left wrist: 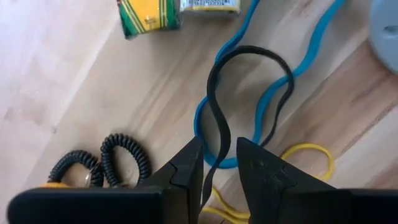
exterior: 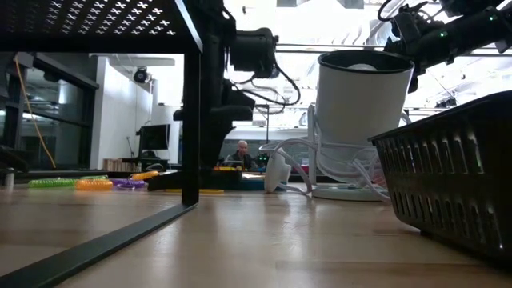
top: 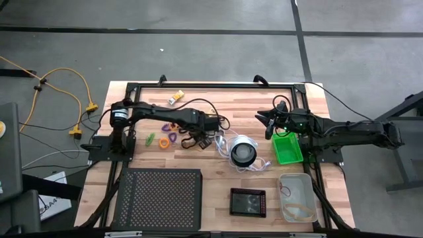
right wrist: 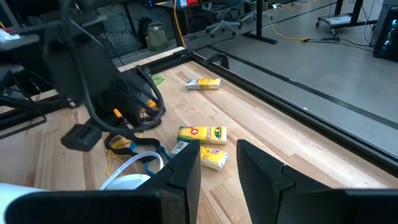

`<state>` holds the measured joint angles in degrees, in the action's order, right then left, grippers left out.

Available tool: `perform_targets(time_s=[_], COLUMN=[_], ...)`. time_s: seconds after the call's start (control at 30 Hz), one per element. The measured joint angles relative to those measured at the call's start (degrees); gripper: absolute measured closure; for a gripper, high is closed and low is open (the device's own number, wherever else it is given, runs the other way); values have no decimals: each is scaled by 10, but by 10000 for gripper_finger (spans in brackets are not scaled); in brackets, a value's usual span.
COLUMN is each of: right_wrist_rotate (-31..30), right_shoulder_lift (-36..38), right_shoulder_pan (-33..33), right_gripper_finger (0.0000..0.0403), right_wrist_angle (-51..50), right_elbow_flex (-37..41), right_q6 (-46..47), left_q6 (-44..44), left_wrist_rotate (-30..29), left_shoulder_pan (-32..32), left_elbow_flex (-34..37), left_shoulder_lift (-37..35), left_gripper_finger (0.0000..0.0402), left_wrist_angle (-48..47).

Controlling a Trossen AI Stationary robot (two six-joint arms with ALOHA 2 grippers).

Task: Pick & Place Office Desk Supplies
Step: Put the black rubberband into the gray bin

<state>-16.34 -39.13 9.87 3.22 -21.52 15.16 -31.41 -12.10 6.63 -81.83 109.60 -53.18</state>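
Observation:
A black band (left wrist: pixel 249 56) lies in a twisted loop on the wood, over a blue band (left wrist: pixel 311 37) and beside a yellow band (left wrist: pixel 308 149). My left gripper (left wrist: pixel 219 142) points down at mid-table (top: pixel 215 130), its fingers a narrow gap apart on either side of the black band's near strand. Two crayon packs (left wrist: pixel 149 15) and a coiled black cord (left wrist: pixel 121 155) lie close by. Green (top: pixel 151 139) and purple (top: pixel 164 141) loops rest farther left. My right gripper (right wrist: pixel 217 144) hovers level just beyond the green tray's far end (top: pixel 269 122), open and holding nothing. My left gripper comes from above, pointing down, and the black band's strand (left wrist: pixel 214 146) runs into the gap between its fingers. The band still lies flat on the table. I cannot tell whether either finger touches it.
A round white-and-black object (top: pixel 243 153) with a white cord stands just right of the left gripper. The green tray (top: pixel 287 149) and a clear tray (top: pixel 296 196) are on the right, a black mesh tray (top: pixel 158 198) near left. One yellow pack (top: pixel 175 98) lies at the far edge.

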Motion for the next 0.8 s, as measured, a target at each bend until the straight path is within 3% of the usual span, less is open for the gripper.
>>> perform_targets(time_s=[0.17, 0.8], right_wrist_rotate=[0, 0], right_shoulder_lift=[0, 0], right_shoulder_pan=[0, 0], right_gripper_finger=[311, 311], right_wrist_angle=[0, 0], right_elbow_flex=[0, 0], right_q6=[0, 0], left_q6=[7, 15], left_wrist_rotate=[26, 31], left_shoulder_pan=[12, 15], left_elbow_flex=[4, 6], left_shoulder_lift=[12, 11], left_gripper_finger=[311, 315], left_wrist_angle=[9, 17])
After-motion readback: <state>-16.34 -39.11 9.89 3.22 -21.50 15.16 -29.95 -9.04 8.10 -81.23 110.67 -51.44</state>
